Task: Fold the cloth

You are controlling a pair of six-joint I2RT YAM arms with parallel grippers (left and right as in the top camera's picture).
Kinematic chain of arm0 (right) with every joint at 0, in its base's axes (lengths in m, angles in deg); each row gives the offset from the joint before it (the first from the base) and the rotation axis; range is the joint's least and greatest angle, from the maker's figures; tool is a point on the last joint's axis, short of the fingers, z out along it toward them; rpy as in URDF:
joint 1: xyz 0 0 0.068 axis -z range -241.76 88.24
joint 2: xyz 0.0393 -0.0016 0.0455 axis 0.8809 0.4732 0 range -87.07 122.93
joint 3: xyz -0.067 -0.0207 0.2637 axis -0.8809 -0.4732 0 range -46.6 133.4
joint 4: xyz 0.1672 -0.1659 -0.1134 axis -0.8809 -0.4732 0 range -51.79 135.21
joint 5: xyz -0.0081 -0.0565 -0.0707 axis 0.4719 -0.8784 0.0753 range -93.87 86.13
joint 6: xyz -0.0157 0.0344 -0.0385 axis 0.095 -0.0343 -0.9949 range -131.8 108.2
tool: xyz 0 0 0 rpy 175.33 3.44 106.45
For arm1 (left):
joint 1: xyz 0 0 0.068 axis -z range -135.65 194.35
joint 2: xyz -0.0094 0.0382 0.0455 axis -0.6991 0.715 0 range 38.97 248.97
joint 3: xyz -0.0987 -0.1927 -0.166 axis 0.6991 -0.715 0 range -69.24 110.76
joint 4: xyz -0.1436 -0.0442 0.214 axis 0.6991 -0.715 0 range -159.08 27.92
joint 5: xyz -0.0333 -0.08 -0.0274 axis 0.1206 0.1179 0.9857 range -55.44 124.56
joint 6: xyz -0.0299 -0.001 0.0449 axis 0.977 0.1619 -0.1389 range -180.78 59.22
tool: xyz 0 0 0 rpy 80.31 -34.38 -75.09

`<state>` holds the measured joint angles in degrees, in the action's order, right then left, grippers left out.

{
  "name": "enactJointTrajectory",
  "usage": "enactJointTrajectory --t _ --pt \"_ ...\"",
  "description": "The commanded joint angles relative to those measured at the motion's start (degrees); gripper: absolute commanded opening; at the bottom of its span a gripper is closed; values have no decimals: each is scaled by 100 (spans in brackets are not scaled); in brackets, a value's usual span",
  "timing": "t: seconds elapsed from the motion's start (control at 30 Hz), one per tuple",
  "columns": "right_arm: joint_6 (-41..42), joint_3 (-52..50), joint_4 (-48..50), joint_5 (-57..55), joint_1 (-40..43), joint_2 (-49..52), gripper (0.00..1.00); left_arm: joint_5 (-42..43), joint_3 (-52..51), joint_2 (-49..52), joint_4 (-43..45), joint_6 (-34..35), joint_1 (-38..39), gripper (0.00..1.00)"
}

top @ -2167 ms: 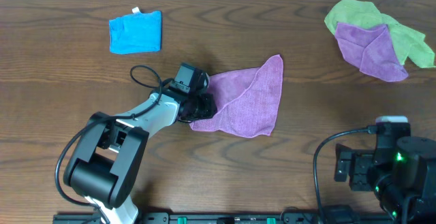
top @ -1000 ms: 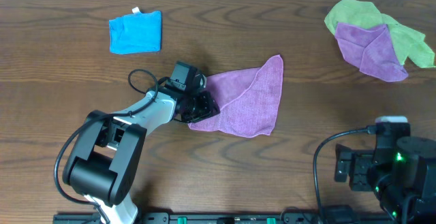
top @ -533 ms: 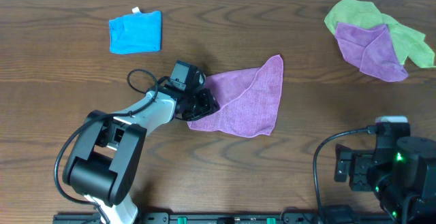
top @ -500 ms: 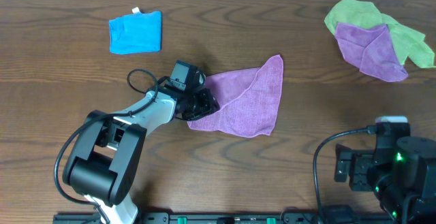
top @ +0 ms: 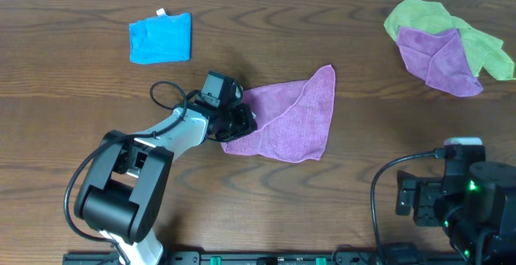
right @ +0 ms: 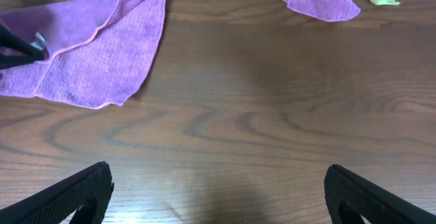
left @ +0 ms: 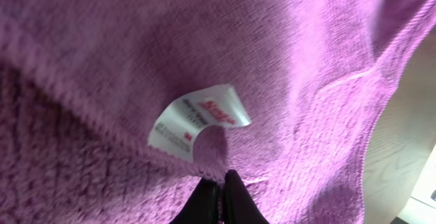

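The purple cloth (top: 290, 116) lies mid-table, its left corner clamped in the left hand (top: 240, 122).
It is doubled into a rough triangle on the brown wooden table (top: 363, 136), with bare wood around every edge. A blue cloth (top: 160, 37) sits well apart at far left, and a green-and-purple heap (top: 435, 19) at far right. The right hand (right: 218, 173) hangs with its fingers spread wide over open wood.

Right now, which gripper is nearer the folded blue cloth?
Left. The left gripper, pinching the purple cloth, is below-right of the folded blue cloth; the right gripper is far across the table.
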<state>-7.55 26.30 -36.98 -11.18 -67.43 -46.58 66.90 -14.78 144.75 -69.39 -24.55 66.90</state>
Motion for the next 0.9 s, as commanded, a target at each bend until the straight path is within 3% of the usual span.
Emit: enactJointTrajectory --t 0.0,0.47,0.87 --pt "-68 -39 -15 -13 46 2 99 15 208 105 122 24 -81 6" --pt "-68 -39 -31 -13 46 2 99 -601 1200 146 116 -428 -632 6" --pt "-66 -39 31 160 46 2 99 -439 2063 887 129 -627 -651 6"
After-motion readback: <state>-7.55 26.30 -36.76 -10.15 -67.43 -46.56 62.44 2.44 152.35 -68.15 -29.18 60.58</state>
